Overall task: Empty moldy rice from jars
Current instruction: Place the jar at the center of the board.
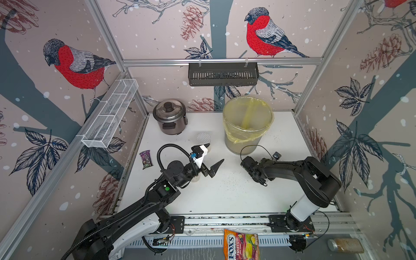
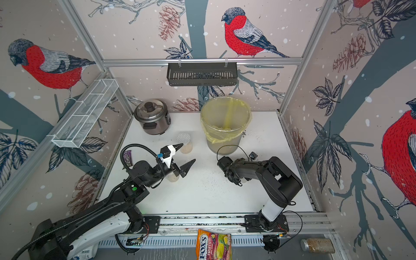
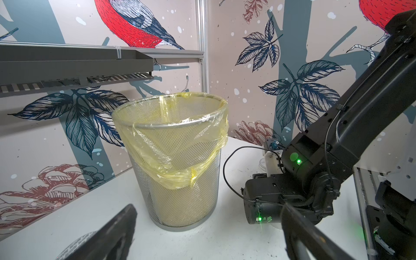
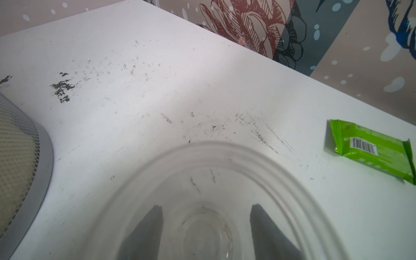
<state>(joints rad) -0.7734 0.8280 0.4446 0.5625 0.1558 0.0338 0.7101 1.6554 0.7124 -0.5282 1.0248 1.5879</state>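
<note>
The white table (image 1: pixel 225 195) is scratched, with bird wallpaper (image 1: pixel 74 65) around it. My left gripper (image 1: pixel 215 153) stands wide open, released, just beside the wide jar (image 2: pixel 185 145) with the silver dotted lid. Pale beige moldy rice (image 2: pixel 186 149) fills its lower part. A narrower jar (image 2: pixel 172 177) with rice stands under my left wrist. My right gripper (image 4: pixel 206 206) has a clear jar (image 4: pixel 225 171) between its fingers, near the mesh bin (image 4: pixel 42 157). I cannot tell whether they press it.

Rice cooker (image 1: pixel 170 117) left of bin (image 1: pixel 244 147), lidded jar (image 2: pixel 186 145) in front — between them
</note>
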